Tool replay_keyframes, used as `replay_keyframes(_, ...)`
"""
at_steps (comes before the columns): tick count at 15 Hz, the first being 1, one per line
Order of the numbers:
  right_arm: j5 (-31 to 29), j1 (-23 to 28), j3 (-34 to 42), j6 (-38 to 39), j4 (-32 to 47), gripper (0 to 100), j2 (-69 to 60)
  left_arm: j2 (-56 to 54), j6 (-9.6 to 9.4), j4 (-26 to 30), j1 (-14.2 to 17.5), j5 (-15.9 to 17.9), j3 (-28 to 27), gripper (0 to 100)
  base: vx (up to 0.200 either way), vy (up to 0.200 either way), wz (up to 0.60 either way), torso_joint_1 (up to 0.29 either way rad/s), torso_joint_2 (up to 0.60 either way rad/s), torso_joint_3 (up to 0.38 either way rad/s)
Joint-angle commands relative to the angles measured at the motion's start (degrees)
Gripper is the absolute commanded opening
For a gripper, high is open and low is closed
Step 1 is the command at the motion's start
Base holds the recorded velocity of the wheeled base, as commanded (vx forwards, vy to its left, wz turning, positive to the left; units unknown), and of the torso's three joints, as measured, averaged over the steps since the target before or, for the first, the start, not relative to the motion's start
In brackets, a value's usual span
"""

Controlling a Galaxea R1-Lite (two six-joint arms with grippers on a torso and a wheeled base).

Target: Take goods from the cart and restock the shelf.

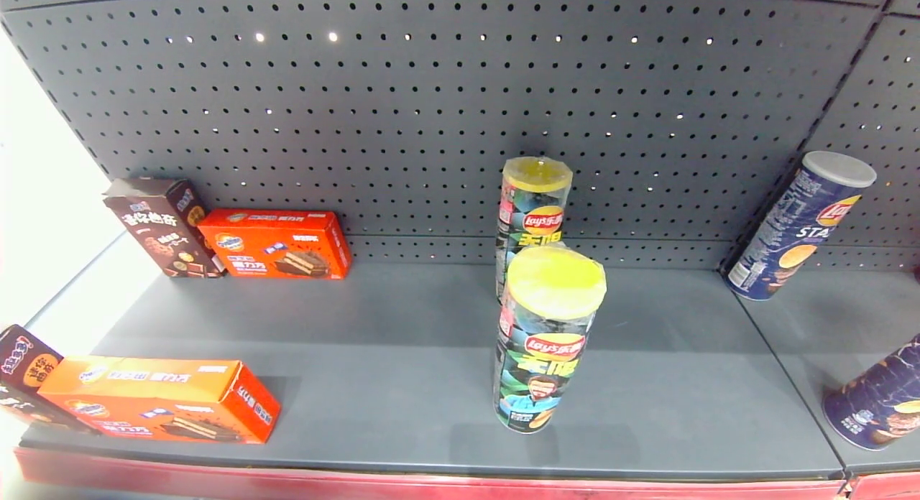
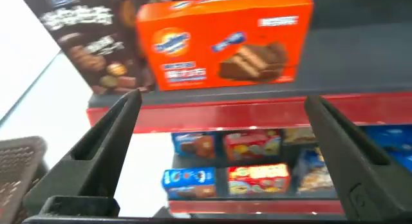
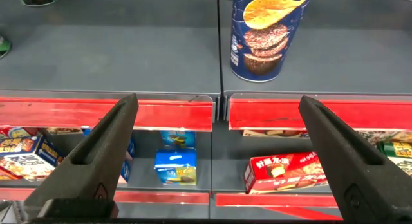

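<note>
A glossy orange cardboard box (image 1: 162, 399) lies flat at the front left corner of the grey metal shelf (image 1: 374, 342), with a dark brown box (image 1: 25, 374) against its left end. The left gripper (image 2: 222, 102) hangs before the shelf's front edge, jaws wide apart and empty, the box beyond them. A cylindrical navy chip can (image 3: 264, 34) stands upright near the front edge farther right, beyond the right gripper (image 3: 218, 102), which is likewise spread and empty.

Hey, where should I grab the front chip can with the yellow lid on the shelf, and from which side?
Grip the front can around its cylindrical body at about mid height, coming from the open front and closing across its left and right sides. It stands upright with bare shelf on both sides, while a second can stands close behind it, blocking the rear.
</note>
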State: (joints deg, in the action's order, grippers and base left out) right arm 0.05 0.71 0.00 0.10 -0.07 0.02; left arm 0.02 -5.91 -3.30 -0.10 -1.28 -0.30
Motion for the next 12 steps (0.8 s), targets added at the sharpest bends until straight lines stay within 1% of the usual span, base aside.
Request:
replay_keyframes(1,0.04,0.00,0.00,-0.01,-0.01,100,-0.02,-0.02,-0.33,0.05,0.01,-1.18,0.04,100,0.000,0.000,0.00,0.000,0.00,0.000)
replay_keyframes(2,-0.05,0.00,0.00,-0.01,-0.01,100,-0.02,-0.02,-2.26,0.14,0.01,2.86,0.04,100,0.000,0.000,0.00,0.000,0.00,0.000)
replay_keyframes(3,-0.05,0.00,0.00,-0.01,-0.01,100,-0.02,-0.02,-1.82,0.23,0.01,6.82,0.04,100,0.000,0.000,0.00,0.000,0.00,0.000)
replay_keyframes(4,-0.05,0.00,0.00,-0.01,-0.01,100,-0.02,-0.02,-0.86,0.23,0.01,8.31,0.04,100,0.000,0.000,0.00,0.000,0.00,0.000)
replay_keyframes(5,-0.05,0.00,0.00,-0.01,-0.01,100,-0.02,-0.02,0.73,0.23,0.01,9.01,0.04,100,0.000,0.000,0.00,0.000,0.00,0.000)
replay_keyframes(6,0.04,0.00,0.00,-0.01,-0.01,100,-0.02,-0.02,2.40,0.23,0.01,8.66,0.04,100,0.000,0.000,0.00,0.000,0.00,0.000)
replay_keyframes(7,-0.05,0.00,0.00,-0.01,-0.01,100,-0.02,-0.02,4.15,1.11,0.01,7.08,-0.31,100,0.000,0.000,0.00,0.000,0.00,0.000)
replay_keyframes(8,-0.05,0.00,0.00,-0.01,-0.01,100,-0.02,-0.02,3.63,3.13,0.01,2.60,-0.93,100,0.000,0.000,0.00,0.000,0.00,0.000)
replay_keyframes(9,0.04,0.00,0.00,-0.01,-0.01,100,-0.02,-0.02,2.48,3.39,0.01,-1.62,-1.01,100,0.000,0.000,0.00,0.000,0.00,0.000)
replay_keyframes(10,-0.05,0.00,0.00,-0.01,-0.01,100,-0.02,-0.02,0.81,3.39,0.01,-4.43,-1.01,100,0.000,0.000,0.00,0.000,0.00,0.000)
replay_keyframes(11,-0.05,0.00,0.00,-0.01,-0.01,100,-0.02,-0.02,0.29,3.30,0.01,-4.26,-1.01,100,0.000,0.000,0.00,0.000,0.00,0.000)
replay_keyframes(12,-0.05,0.00,0.00,-0.01,-0.01,100,-0.02,-0.02,-1.21,3.22,0.01,-3.20,-0.84,100,0.000,0.000,0.00,0.000,0.00,0.000)
